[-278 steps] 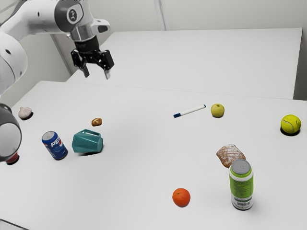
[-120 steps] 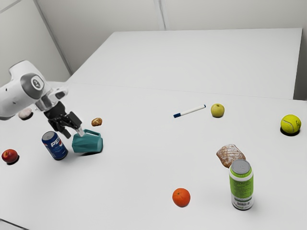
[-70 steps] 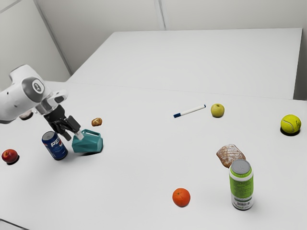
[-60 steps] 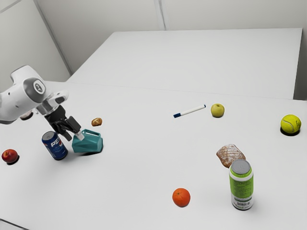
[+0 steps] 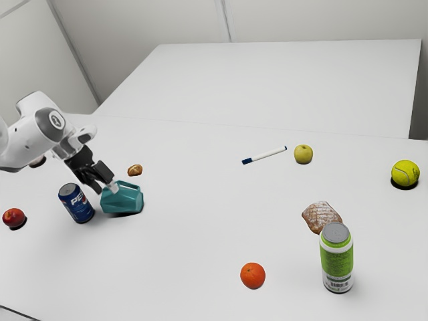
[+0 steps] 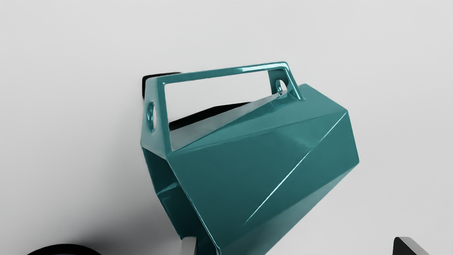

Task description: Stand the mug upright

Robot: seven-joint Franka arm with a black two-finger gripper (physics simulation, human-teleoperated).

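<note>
Jaws lower than before, apart, one at mouth of mug [image 6: 262, 159].

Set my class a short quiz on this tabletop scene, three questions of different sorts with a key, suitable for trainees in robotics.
1. True or false: the teal mug is lying on its side.

2. Multiple choice: in the exterior view, which of these is closest to the yellow-green apple?
A) the orange
B) the tennis ball
C) the marker

3. Fill in one word, "open" or "shut": the gripper is ____.

Key: 1. True; 2. C; 3. open
</note>
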